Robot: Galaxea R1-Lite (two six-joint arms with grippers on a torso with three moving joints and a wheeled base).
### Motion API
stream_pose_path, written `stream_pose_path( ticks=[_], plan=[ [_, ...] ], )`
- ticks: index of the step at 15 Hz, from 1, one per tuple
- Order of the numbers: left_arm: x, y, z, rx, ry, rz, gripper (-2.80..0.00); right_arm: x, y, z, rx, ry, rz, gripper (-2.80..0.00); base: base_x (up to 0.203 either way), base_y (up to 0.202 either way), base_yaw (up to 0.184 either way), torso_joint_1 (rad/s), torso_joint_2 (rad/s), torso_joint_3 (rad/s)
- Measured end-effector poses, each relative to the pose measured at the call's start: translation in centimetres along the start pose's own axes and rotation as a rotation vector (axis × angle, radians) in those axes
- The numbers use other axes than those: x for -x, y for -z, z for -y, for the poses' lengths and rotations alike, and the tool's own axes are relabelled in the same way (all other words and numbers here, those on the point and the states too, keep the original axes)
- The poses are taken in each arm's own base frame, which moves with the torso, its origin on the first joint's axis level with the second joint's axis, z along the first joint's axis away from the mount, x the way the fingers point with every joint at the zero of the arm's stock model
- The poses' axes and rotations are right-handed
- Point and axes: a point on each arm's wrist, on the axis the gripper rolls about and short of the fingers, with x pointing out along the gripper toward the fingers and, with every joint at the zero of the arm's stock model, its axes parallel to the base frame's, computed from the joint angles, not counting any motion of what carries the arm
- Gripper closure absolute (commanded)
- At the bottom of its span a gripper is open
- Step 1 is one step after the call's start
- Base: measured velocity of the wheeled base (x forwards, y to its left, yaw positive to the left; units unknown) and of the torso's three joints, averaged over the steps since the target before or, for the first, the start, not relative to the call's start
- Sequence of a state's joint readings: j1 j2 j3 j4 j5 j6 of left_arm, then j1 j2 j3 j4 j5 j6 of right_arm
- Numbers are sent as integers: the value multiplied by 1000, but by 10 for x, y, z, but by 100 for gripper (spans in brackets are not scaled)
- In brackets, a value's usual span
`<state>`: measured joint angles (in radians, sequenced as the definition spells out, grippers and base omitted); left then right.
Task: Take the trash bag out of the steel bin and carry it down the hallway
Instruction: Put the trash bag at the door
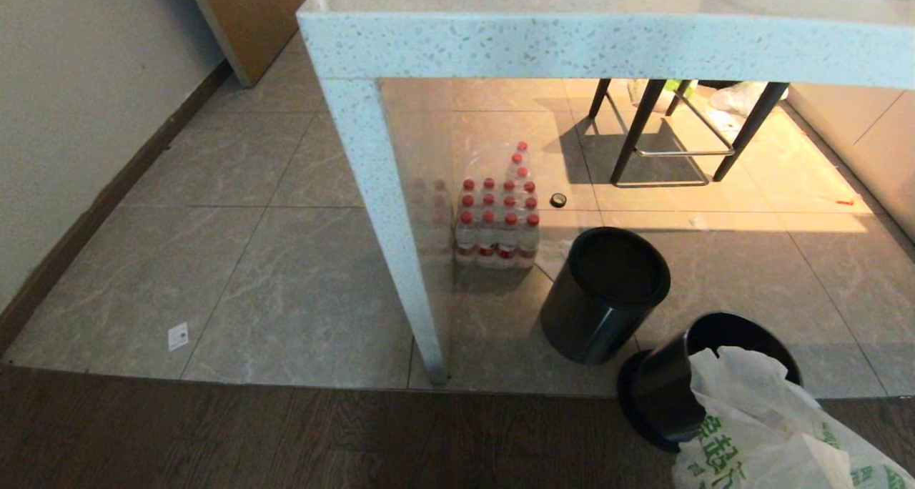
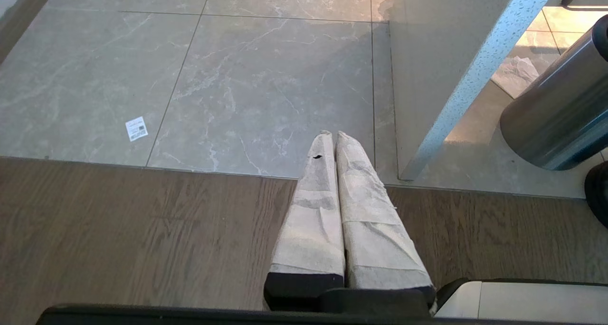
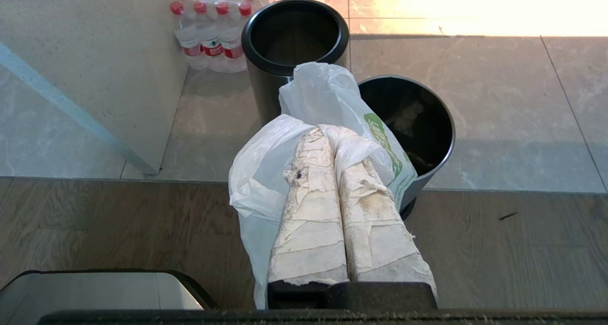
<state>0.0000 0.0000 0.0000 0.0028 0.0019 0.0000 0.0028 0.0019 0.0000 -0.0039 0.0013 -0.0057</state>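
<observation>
The white trash bag (image 3: 266, 173) with green print hangs from my right gripper (image 3: 331, 134), which is shut on a fold of its plastic. In the head view the trash bag (image 1: 758, 425) sits at the lower right, against the near rim of a darker bin (image 1: 661, 389). The steel bin (image 1: 604, 296) with its black ring stands just beyond, upright and with nothing inside; the same steel bin (image 3: 294, 35) shows past the bag. My left gripper (image 2: 331, 135) is shut on nothing, above the wood floor. Neither arm shows in the head view.
A pale speckled table (image 1: 607, 38) stands over the bins, its leg (image 1: 389, 224) left of them. A pack of red-capped water bottles (image 1: 498, 221) and a black stool (image 1: 672, 139) are beneath it. A paper label (image 1: 178, 336) lies on the tiles. A wall (image 1: 78, 110) is on the left.
</observation>
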Motion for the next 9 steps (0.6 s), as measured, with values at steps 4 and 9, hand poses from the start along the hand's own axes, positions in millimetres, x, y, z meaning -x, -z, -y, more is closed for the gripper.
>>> stream_pose_path(
  ticks=[4,9],
  plan=[
    [0,0,0,0,0,0,0,0,0,0,0,0,0,0,0,0,0,0,0,0],
    [0,0,0,0,0,0,0,0,0,0,0,0,0,0,0,0,0,0,0,0]
  ],
)
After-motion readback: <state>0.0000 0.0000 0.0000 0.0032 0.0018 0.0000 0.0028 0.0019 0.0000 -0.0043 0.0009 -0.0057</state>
